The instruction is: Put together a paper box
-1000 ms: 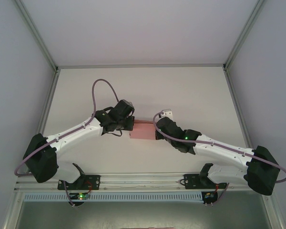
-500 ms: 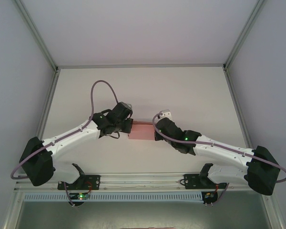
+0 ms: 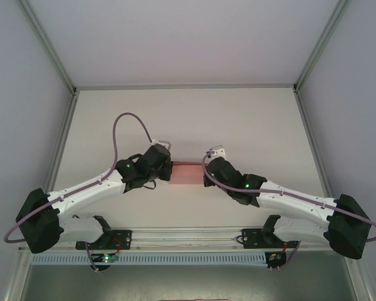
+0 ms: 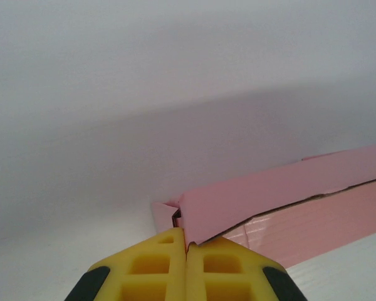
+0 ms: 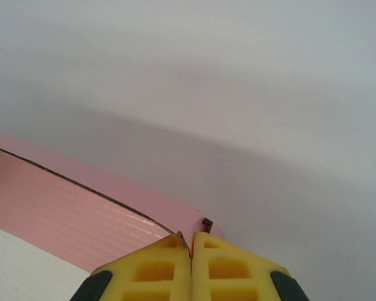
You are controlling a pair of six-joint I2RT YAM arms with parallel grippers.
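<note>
1. Table (image 3: 250,125): white top under the paper box (image 3: 187,174). Box lies mid-table, long axis running L–R, between the two wrists.
2. Left arm (image 3: 88,188) & right arm (image 3: 294,200): each reaches in to one end of the box, L arm at its left end, R arm at its right end, wrists low and close to the card.
3. Box itself: pink thin card, part-folded. In the left wrist view a long wall panel (image 4: 269,194) leans over the ribbed base panel, w/ a gap along its lower edge, so it isn't seated yet.
4. Left gripper (image 4: 187,243): at the box's left end, yellow fingers pressed together. The wall panel's lower corner runs into the seam between them, so it reads as nipped on the card.
5. Right gripper (image 5: 191,239): at the box's right end corner, fingers closed tight, tips touching the corner. Can't tell whether card is actually between the pads.
6. End tab (image 4: 166,210): small, creased, just beyond the L tips at the box's left end. Tiny dark notch (image 5: 207,222) sits at the right end corner.
7. Step in hand, prob.: squaring the long wall up on its crease. To do it well:
   - Move both ends together & level, since thin card twists if one end leads.
   - Roll about the fold line; don't pull the ends apart, or the corners may tear.
   - Get the end tab inside the wall before letting go.
   - If R has no real hold, re-nip first.
</note>
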